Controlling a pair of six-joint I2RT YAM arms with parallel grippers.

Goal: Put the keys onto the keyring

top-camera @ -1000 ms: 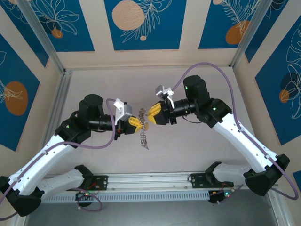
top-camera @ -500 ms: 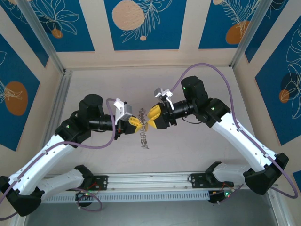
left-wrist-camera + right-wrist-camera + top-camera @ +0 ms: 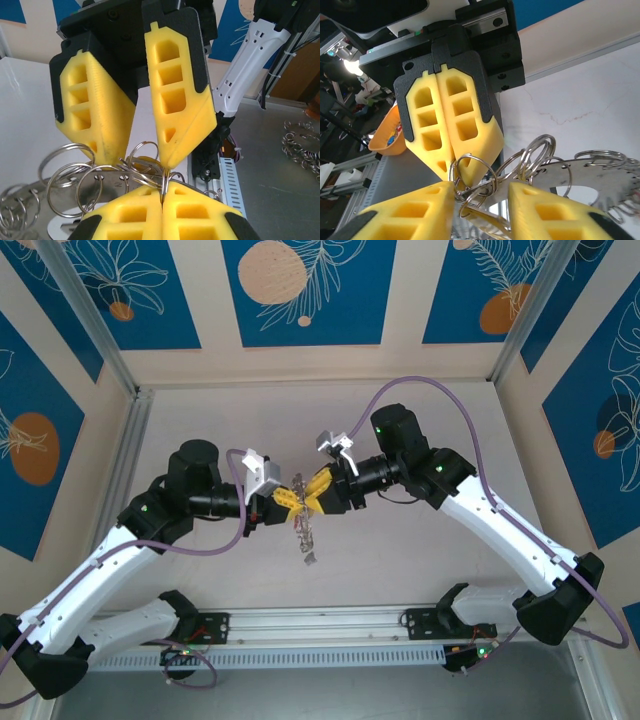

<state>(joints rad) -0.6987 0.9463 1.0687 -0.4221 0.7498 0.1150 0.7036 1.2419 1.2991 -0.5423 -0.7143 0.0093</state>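
Note:
The keyring (image 3: 304, 532), a flat silver plate rimmed with wire loops, hangs tilted above the table between both arms. My left gripper (image 3: 287, 500) is shut on it: in the left wrist view its fingers (image 3: 130, 215) pinch one thin loop (image 3: 164, 182) at their tips (image 3: 162, 200). My right gripper (image 3: 316, 492) is open, one finger on each side of the loop cluster (image 3: 480, 192). The plate (image 3: 600, 182) extends downward. A flat metal blade (image 3: 492, 220), possibly a key, hangs from a small loop; a yellowish tag (image 3: 142, 162) sits behind the loops.
An orange bowl (image 3: 387, 135) with coloured bits sits past the left arm. A pile of loose rings (image 3: 300, 145) lies on the grey surface beside the slotted rail (image 3: 320, 625). Blue patterned walls (image 3: 300, 290) enclose the table.
My right gripper has moved left and closed in on my left one, so its open fingers now straddle the loops. The hanging keyring swung slightly.

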